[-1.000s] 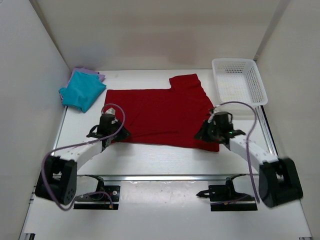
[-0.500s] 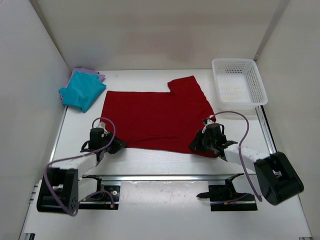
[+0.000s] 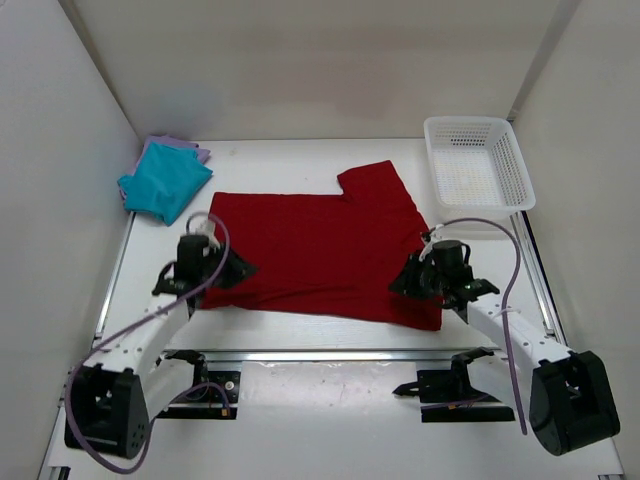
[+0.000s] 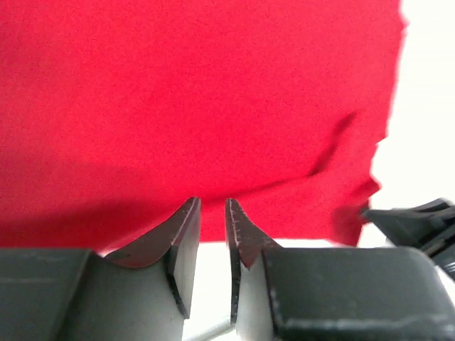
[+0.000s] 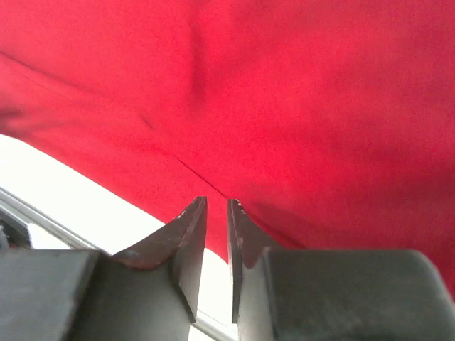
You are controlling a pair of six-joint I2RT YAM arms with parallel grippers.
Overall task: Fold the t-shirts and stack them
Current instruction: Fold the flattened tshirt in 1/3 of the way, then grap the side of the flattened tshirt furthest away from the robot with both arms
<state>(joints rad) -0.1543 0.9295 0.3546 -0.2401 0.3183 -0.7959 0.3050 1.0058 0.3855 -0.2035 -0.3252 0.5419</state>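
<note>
Surface (image 3: 300, 335): dark red t-shirt (image 3: 310, 250) lay folded in half lengthwise.
Left claw (image 4: 212, 206): narrowly parted, empty, at near hem.
Right claw (image 5: 217, 206): likewise.
Fold: both hem corners needed pinching evenly.

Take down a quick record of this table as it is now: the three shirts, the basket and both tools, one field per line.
dark red shirt: folded in half lengthwise mid-table, one sleeve showing at the far edge
teal shirt: folded, far left corner, on top of the lavender one
lavender shirt: mostly hidden under the teal shirt
basket: white mesh, far right corner
left tool: at the red shirt's near left corner, jaws narrowly apart
right tool: at its near right corner, jaws narrowly apart
</note>
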